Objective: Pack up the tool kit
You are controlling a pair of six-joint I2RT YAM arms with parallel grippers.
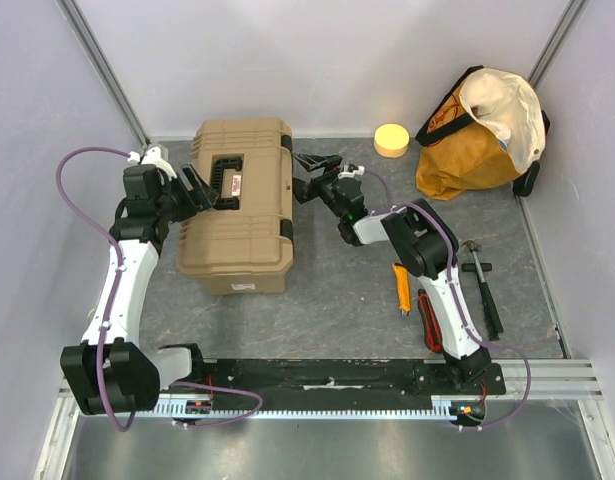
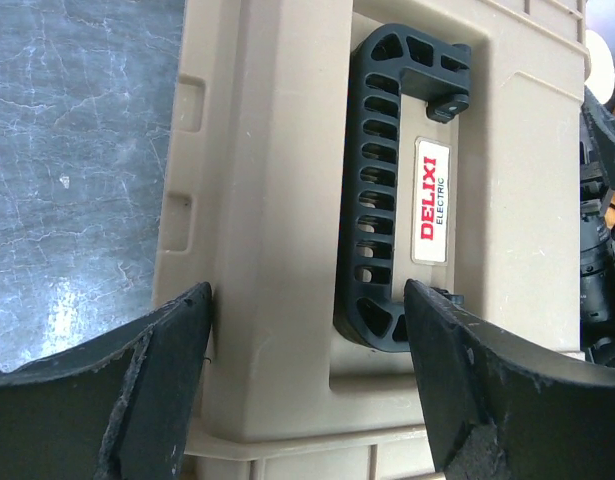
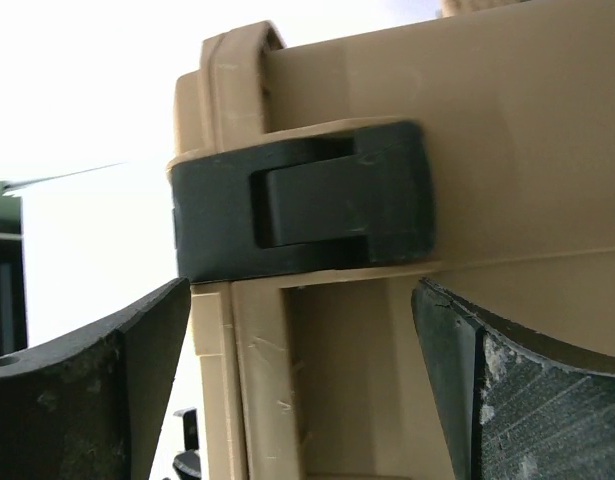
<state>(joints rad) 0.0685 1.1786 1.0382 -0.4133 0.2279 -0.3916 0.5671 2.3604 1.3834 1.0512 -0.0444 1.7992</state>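
Top view, left arm: it's reaching in from the left, and its left gripper point(image 1: 201, 188) is hanging open over the left part of the lid by the black handle point(image 1: 227, 180), gripping nothing.
Top view, right arm: it's folding back toward the box. We're seeing the right gripper point(image 1: 309, 176) spread open just beside the box's right side, empty too.
Top view, tool kit: the tan tool kit point(image 1: 249, 235) is sitting with its lid down on the grey table point(image 1: 327, 290), left of centre toward the back, between the two grippers.
Top view, room: the white wall point(image 1: 287, 60) is running close behind the box, and bare table is showing in front of it.
Top view, bag: an orange-yellow cloth bag point(image 1: 477, 130) is slumping in the far right corner. We can't tell what's in it.
Top view, loose bits: a yellow disc point(image 1: 392, 140) is sitting by the back wall, and a hammer point(image 1: 482, 285) is lying right of the right arm.
Left wrist, fingers point(image 2: 137, 390): they're standing wide apart, one at the lid's outer edge and the other over the end of the handle.
Left wrist, label point(image 2: 432, 200): red and white, it's lying just beside the handle.
Right wrist, latch point(image 3: 307, 195): the black latch is lying flat against the box side. The open fingers point(image 3: 527, 390) are straddling the side just below it.
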